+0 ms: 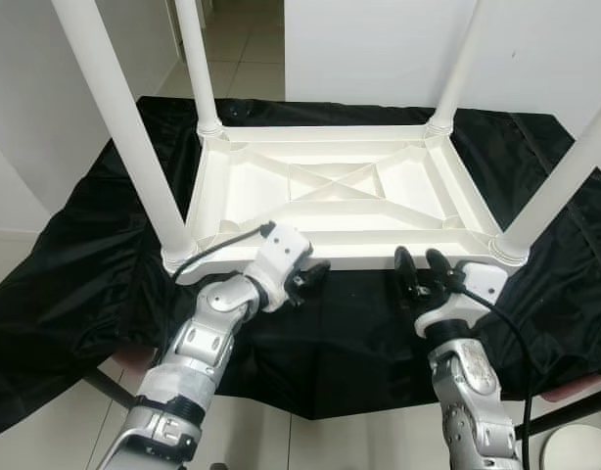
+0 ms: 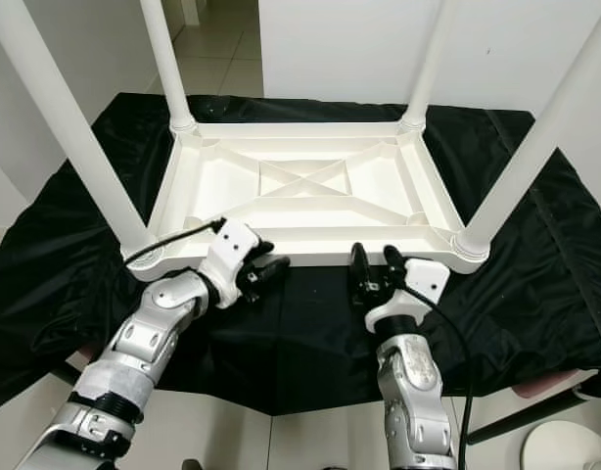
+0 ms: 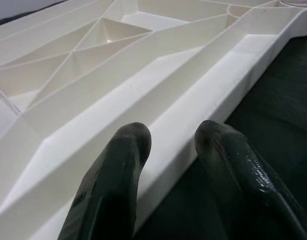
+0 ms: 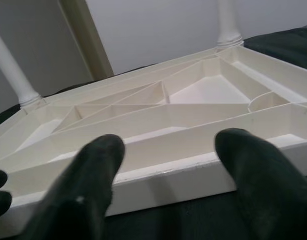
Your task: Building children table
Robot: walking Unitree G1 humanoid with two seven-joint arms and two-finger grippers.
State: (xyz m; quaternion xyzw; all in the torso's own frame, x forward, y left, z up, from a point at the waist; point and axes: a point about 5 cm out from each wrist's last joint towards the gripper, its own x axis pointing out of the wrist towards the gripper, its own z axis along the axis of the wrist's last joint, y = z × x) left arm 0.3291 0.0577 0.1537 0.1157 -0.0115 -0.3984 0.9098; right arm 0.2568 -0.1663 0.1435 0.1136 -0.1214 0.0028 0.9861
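I had both sets of jaws apart and gripping nothing. The left gripper (image 1: 315, 275) sat at the near rim of the table top (image 1: 330, 186), its fingers (image 3: 121, 165) spread just over that edge in the left wrist view, one above the white plastic and the other above the black cloth (image 1: 85, 264); I could not tell whether they touched the rim. The right gripper (image 1: 423, 266) stood a little further along the same edge, fingers (image 4: 248, 160) wide and pointing at the rim, seemingly just short of it.

The table lay upside down on the cloth-covered surface, ribbed underside up, directly in front of me. All four legs were already standing in their corner sockets: the near left leg (image 1: 124, 117), the far left leg (image 1: 196, 64), the far right leg (image 1: 460, 64) and the near right leg (image 1: 565, 176). I saw no loose parts on the cloth.

I judged the assembly itself close to finished. What seemed left was to check that each leg was seated firmly, which the frames could not confirm, and then to take hold of the near edge with both grippers and turn the table onto its feet.
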